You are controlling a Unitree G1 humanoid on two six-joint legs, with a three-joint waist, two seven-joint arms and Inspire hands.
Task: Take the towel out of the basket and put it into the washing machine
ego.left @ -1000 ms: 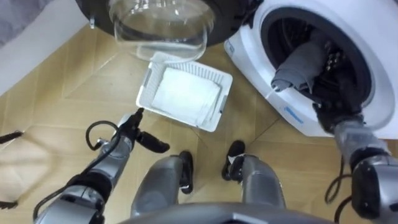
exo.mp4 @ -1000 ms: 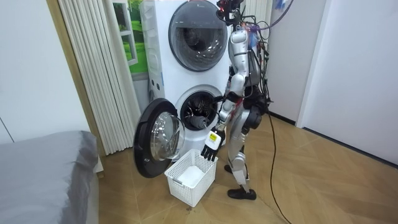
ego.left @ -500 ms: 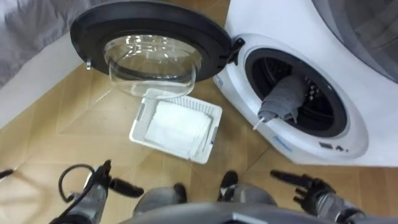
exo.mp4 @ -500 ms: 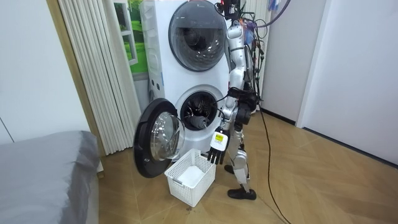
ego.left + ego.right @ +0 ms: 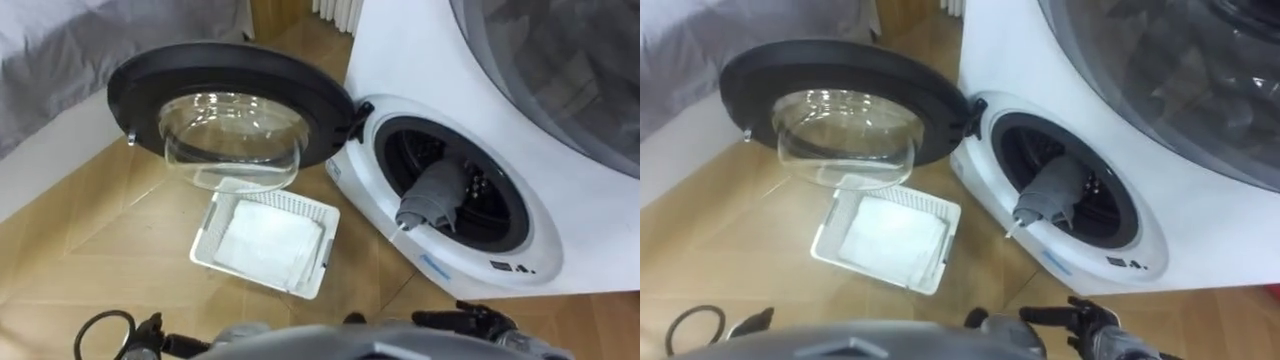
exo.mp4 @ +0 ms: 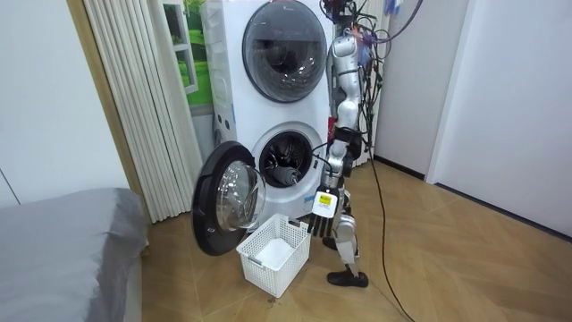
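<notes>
1. Right hand (image 5: pixel 1085 320): low at the near edge of the eye views, in front of the washing machine (image 5: pixel 560 250). Its fingers (image 5: pixel 1045 315) are straight, slightly spread, and hold nothing. One second ago this hand was inside the drum at the towel; it is now fully withdrawn.

2. Left hand (image 6: pixel 320 224): hangs at the robot's side in the room view, fingers straight and pointing down, empty.

3. Posture: the room view shows the robot upright beside the machine. One second ago it was bent toward the opening. The eye views have shifted with this movement.

4. Basket (image 5: pixel 300 205): on the floor (image 5: pixel 90 230) below the open door (image 5: pixel 230 75). A folded white cloth (image 5: pixel 265 245) lies in it, where it lay one second ago.

5. Towel (image 5: pixel 435 195): the grey towel sits in the mouth of the drum. Its lower end droops over the front lip, so it is not fully inside.

6. Assessment: the towel has been released and the placing step appears largely done. Because part of it overhangs the lip, it would likely need pushing deeper before the door could close without trapping it.
</notes>
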